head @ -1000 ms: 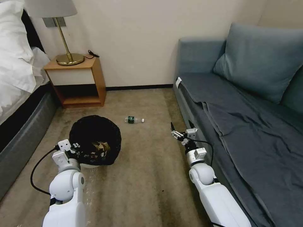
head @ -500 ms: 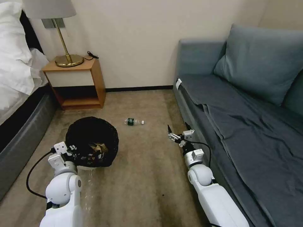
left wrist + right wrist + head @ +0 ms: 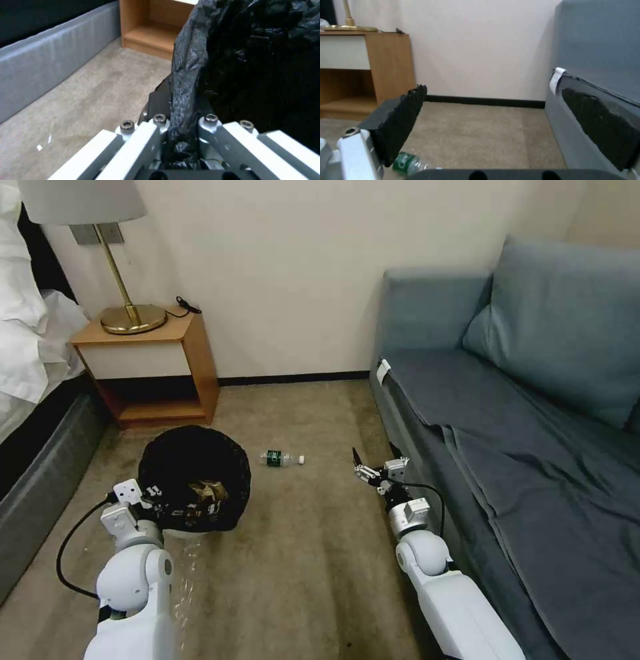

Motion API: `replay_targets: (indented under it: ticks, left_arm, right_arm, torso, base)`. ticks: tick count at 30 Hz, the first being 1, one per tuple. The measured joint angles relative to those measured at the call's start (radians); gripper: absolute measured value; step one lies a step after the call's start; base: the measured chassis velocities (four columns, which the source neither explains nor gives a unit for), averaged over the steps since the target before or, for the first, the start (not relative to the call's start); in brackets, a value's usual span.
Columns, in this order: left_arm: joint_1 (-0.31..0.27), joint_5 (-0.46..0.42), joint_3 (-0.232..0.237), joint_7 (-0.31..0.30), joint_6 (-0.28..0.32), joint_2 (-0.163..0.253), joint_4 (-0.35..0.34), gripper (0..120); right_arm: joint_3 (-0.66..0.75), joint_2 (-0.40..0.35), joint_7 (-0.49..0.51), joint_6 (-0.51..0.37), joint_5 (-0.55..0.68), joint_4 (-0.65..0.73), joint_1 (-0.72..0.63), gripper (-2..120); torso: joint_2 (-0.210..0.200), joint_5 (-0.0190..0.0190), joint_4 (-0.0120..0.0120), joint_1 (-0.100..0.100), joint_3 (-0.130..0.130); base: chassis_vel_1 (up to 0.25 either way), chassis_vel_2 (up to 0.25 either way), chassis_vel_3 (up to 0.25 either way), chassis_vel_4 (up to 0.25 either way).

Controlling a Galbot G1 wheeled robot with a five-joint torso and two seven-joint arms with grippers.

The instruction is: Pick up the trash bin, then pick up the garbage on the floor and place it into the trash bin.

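While your left gripper (image 3: 152,493) pinches the trash bin (image 3: 195,478) liner at its near-left rim, the bottle (image 3: 283,459) lies on the carpet left of and slightly beyond your spread right gripper (image 3: 375,465), long axis left-right.

The floor (image 3: 313,553) is covered in beige-brown carpet running from the bed side on the left to the sofa (image 3: 507,447) on the right, ending at a dark baseboard under the pale wall. A small clear bottle (image 3: 281,459) with a green label lies on its side on the carpet, roughly midway across, its white cap pointing toward the sofa. A wooden nightstand (image 3: 153,367) stands on the floor against the wall, left of the bottle. The dark bed base (image 3: 47,473) meets the carpet along the left edge. A few tiny dark specks dot the carpet nearer the camera.
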Motion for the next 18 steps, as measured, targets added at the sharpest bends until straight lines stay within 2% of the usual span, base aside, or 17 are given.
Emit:
replay_targets:
  ticks: [18]
  left_arm:
    - [0.004,0.001,0.002,0.0,0.001,-0.001,-0.002,4]
  right_arm:
    - [-0.009,0.002,-0.006,0.006,-0.003,-0.008,-0.007,100]
  torso:
    - [0.0,-0.0002,-0.0002,0.0,0.0]
  base:
    - [-0.177,0.169,0.17,-0.179]
